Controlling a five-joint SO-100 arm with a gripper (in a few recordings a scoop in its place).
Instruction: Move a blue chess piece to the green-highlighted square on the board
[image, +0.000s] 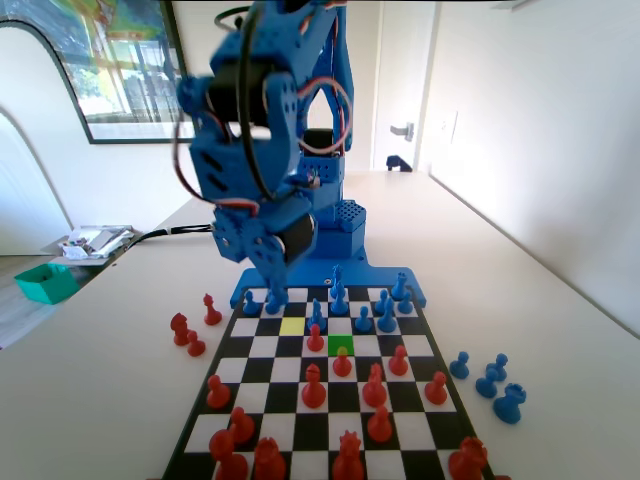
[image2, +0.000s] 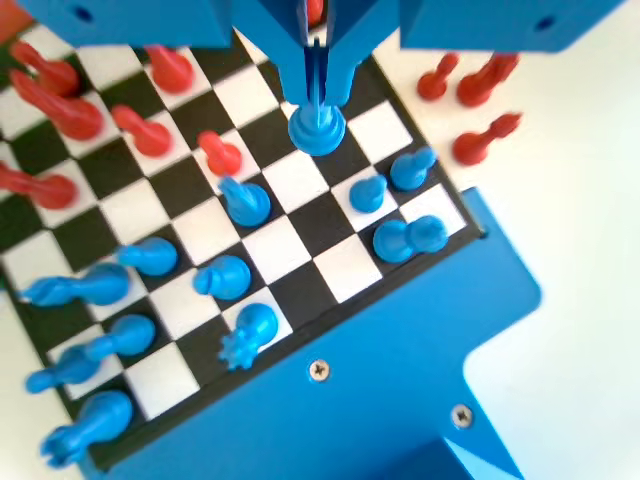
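My gripper (image2: 316, 95) hangs from the top of the wrist view with its jaws shut on a small blue chess piece (image2: 317, 130). It holds the pawn by the head, and the round base shows below the fingertips over the board (image2: 280, 250). In the fixed view the gripper (image: 275, 292) is low over the far left part of the board (image: 305, 430), near the blue back rows. The green-highlighted square (image: 341, 345) lies to its right and nearer the camera, with nothing on it. I cannot tell whether the pawn is touching the board.
A yellow square (image: 292, 325) lies left of and behind the green one. A red pawn (image: 315, 340) and another red pawn (image: 342, 362) border the green square, with a blue pawn (image: 317, 318) behind. Captured blue pieces (image: 490, 380) stand right of the board and red ones (image: 190, 330) left.
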